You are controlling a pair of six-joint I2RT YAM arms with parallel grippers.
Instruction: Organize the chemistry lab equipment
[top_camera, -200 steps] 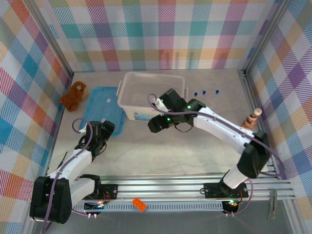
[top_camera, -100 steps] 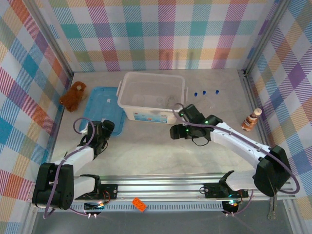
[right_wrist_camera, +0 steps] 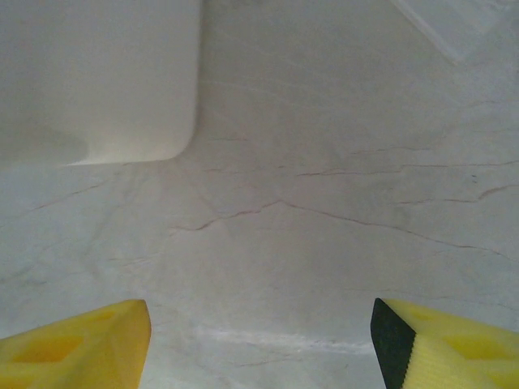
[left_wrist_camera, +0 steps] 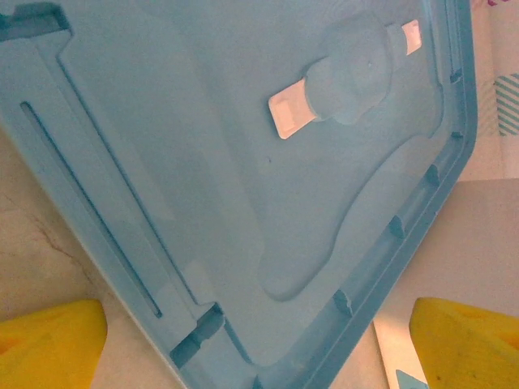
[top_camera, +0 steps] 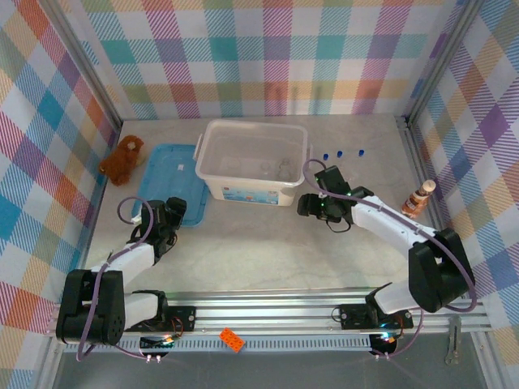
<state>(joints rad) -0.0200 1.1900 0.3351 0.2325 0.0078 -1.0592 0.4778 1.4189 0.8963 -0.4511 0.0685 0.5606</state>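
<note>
Top external view: test tubes [top_camera: 340, 153] lie just beyond the right gripper [right_wrist_camera: 259, 336], its jaws spread and empty beside the bin [top_camera: 243, 191] — straddle one tube crosswise, low, then pinch gently. Left gripper [left_wrist_camera: 259, 344] hovers spread wide — empty — over the blue lid [left_wrist_camera: 243, 162].

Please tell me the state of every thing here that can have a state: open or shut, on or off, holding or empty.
Bin: open, lid off.
Blue lid: off the bin, lying flat on the table to its left.
Test tubes: blue caps on.
Left pincer: open, empty, above the lid's edge.
Right pincer: open, empty, above bare table beside the bin's corner.
Striped bottle figure: upright.
</note>
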